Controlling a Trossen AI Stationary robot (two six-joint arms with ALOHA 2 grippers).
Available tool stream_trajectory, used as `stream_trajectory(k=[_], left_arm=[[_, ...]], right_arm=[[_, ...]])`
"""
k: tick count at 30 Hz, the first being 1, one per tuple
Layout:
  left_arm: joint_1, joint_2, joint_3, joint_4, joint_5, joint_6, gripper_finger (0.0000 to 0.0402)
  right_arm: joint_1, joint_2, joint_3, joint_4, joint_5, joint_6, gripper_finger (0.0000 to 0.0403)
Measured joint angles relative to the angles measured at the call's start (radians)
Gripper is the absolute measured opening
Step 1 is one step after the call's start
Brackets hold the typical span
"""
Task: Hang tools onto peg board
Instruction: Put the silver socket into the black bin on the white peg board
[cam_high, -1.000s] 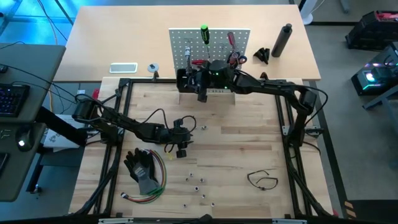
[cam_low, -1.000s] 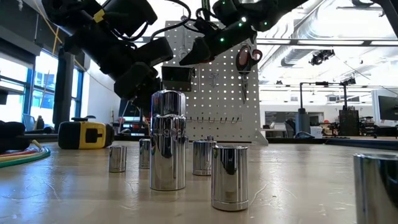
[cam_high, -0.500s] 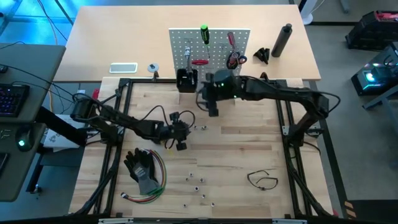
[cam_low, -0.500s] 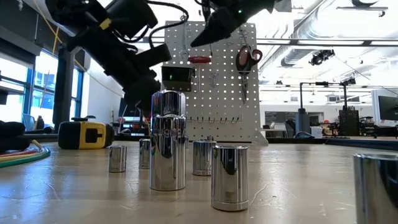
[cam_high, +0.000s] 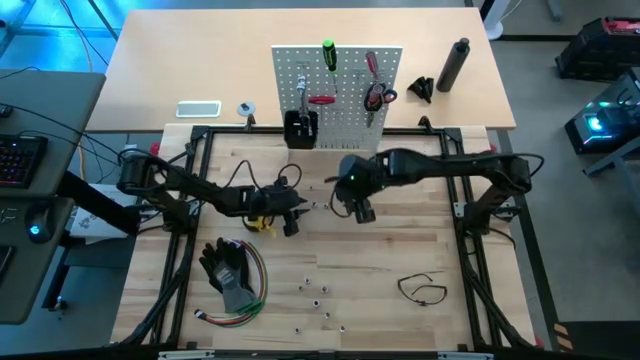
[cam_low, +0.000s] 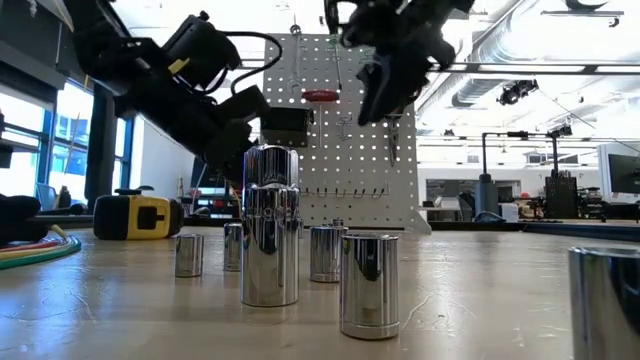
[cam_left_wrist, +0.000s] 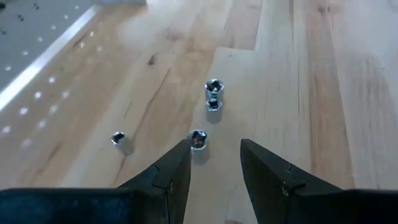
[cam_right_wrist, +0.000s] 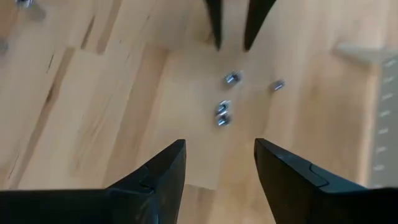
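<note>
The white peg board (cam_high: 345, 80) stands at the table's far edge. A green screwdriver (cam_high: 328, 52), a red screwdriver (cam_high: 370, 64), red-handled scissors (cam_high: 378, 96) and a red-handled tool (cam_high: 322, 100) hang on it, above a black bin (cam_high: 300, 128). My left gripper (cam_left_wrist: 214, 149) is open and low over the table's middle. Small metal sockets (cam_left_wrist: 198, 138) (cam_left_wrist: 214, 94) lie just ahead of its fingertips. My right gripper (cam_right_wrist: 219, 152) is open and hangs above the same sockets (cam_right_wrist: 222, 112), pointing down and facing the left gripper. A yellow tape measure (cam_high: 258, 222) lies beside the left arm.
Black gloves (cam_high: 228, 268) and a bundle of coloured wires (cam_high: 255, 300) lie at the near left. More metal bits (cam_high: 315, 290) are scattered near the front, and a thin black loop (cam_high: 422, 290) lies at the near right. Tall chrome sockets (cam_low: 270, 225) stand close to the low camera.
My right gripper has drawn back from the peg board toward the table's middle and tipped steeply downward, still open; the red-handled tool stays on the board. My left gripper has shifted a little toward the far edge, toward the sockets.
</note>
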Motion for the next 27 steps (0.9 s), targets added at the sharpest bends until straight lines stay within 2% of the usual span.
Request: stream_trajectory(k=[4, 9, 13, 18, 27], left_arm=[[0.0, 0.055, 0.008, 0.029, 0.009, -0.005, 0.0133], [0.0, 0.127, 0.022, 0.037, -0.039, -0.038, 0.0133], [0.0, 0.167, 0.022, 0.116, -0.044, -0.039, 0.0133], [0.007, 0.218, 0.023, 0.188, -0.041, -0.047, 0.0133], [0.041, 0.256, 0.023, 0.203, -0.052, -0.104, 0.0133]], right_arm=[[0.027, 0.0, -0.082, 0.049, -0.002, 0.043, 0.0186], [0.043, 0.001, -0.192, 0.125, -0.003, 0.108, 0.0186], [0.05, 0.001, -0.254, 0.15, -0.003, 0.153, 0.0186], [0.055, 0.001, -0.309, 0.197, -0.003, 0.187, 0.0186], [0.055, 0.001, -0.349, 0.256, -0.005, 0.207, 0.0186]])
